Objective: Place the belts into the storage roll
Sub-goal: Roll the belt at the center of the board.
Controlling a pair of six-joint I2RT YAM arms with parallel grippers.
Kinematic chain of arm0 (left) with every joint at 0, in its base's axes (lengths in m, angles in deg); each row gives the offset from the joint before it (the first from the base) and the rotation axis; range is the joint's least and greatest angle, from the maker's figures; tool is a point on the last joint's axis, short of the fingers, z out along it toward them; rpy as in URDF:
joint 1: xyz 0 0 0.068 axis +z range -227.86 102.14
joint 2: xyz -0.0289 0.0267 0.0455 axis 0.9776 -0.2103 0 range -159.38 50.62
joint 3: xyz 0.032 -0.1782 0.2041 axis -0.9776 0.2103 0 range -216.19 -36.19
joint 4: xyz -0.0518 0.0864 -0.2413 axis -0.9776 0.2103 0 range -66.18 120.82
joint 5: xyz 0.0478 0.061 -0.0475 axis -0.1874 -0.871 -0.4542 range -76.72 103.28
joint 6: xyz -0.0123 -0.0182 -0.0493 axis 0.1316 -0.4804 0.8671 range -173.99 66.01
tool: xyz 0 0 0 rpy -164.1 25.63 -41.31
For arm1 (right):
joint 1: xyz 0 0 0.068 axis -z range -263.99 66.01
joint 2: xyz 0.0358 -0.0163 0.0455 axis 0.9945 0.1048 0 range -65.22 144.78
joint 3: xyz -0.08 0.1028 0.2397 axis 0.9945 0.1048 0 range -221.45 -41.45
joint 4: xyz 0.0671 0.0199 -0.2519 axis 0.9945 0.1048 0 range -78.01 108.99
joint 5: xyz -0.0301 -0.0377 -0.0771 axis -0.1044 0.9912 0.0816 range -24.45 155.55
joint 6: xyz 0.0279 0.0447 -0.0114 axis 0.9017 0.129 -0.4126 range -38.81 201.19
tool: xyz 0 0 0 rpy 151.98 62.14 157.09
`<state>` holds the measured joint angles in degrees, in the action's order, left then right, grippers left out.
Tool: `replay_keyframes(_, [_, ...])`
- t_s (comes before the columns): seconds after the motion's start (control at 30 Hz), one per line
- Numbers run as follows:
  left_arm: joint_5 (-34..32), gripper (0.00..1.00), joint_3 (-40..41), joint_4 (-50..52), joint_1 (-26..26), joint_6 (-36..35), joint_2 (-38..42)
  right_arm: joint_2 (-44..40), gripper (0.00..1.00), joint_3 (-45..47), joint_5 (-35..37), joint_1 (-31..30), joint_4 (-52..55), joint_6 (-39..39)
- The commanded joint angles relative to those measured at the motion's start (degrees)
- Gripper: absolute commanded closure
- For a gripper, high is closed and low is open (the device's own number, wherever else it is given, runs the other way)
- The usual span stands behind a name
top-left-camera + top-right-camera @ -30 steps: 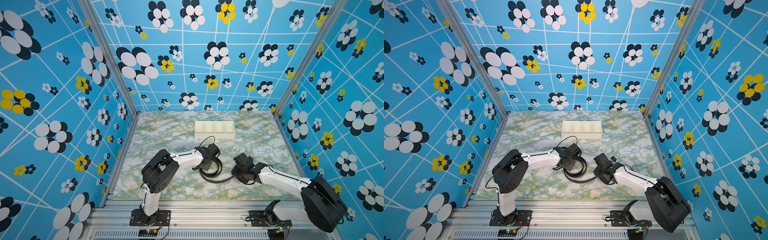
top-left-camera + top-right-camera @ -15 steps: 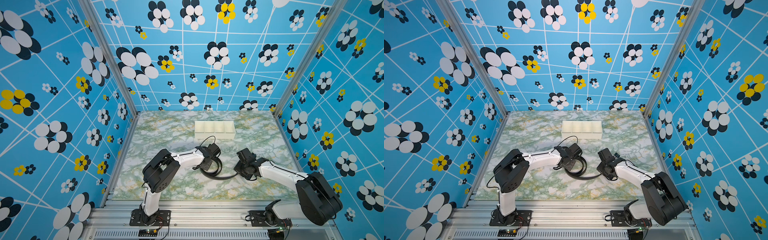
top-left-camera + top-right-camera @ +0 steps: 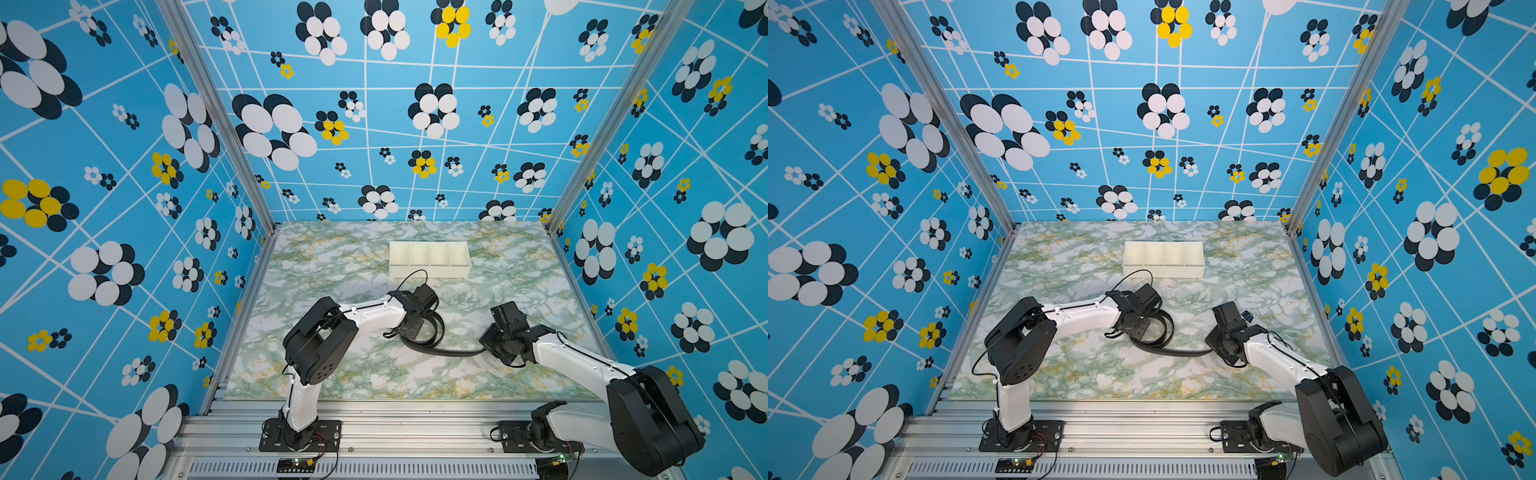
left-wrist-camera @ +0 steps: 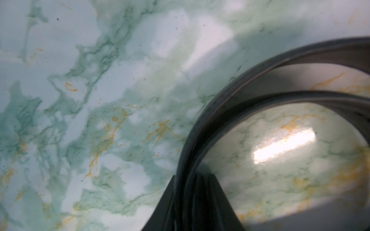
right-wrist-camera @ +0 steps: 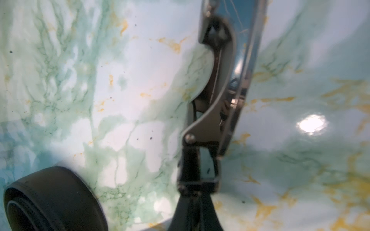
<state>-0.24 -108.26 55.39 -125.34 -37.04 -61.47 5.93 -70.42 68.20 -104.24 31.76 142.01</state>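
Grip check: left gripper (image 4: pixel 193 180) sits part open around the coils of the long black leather-like belt (image 3: pixel 440 353), right gripper (image 5: pixel 197 192) pinches tight on its shiny metal buckle (image 5: pixel 220 90), probably to wind it up. Long axis runs across the green marble tabletop (image 3: pixel 332 257), buckle end rightward, short of the white four-compartment plastic tray (image 3: pixel 430 272)

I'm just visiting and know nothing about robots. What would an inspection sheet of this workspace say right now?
Surface: glossy marble-patterned table, green and yellow veins.
Job's things: black belt loosely coiled on the table, stretched between both tools; white four-compartment tray farther back, empty.
Clutter: nothing seen.
Tools: left tool part open around the belt's coil; right tool shut on the buckle end.
Cables: thin black cable arches over the left wrist.
Surroundings: blue flowered walls; aluminium rail in front.
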Motion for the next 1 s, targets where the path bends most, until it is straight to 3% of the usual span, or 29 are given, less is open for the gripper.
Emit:
replay_keyframes(0.0, [3.91, 0.72, 4.62, 6.61, 1.34, -1.23, -8.18, -1.98, 1.0, 2.7, 3.46, 1.22, 9.05, -2.18])
replay_keyframes(0.7, [3.94, 0.71, 5.23, 5.92, 3.78, -2.37, -9.7, -7.32, 1.0, 3.65, 3.23, 2.5, 15.07, -3.25])
replay_keyframes(0.97, [4.12, 0.71, 3.98, 5.94, 4.96, -3.36, -11.02, -13.72, 1.0, 4.99, 5.47, 2.72, 17.18, -4.77])
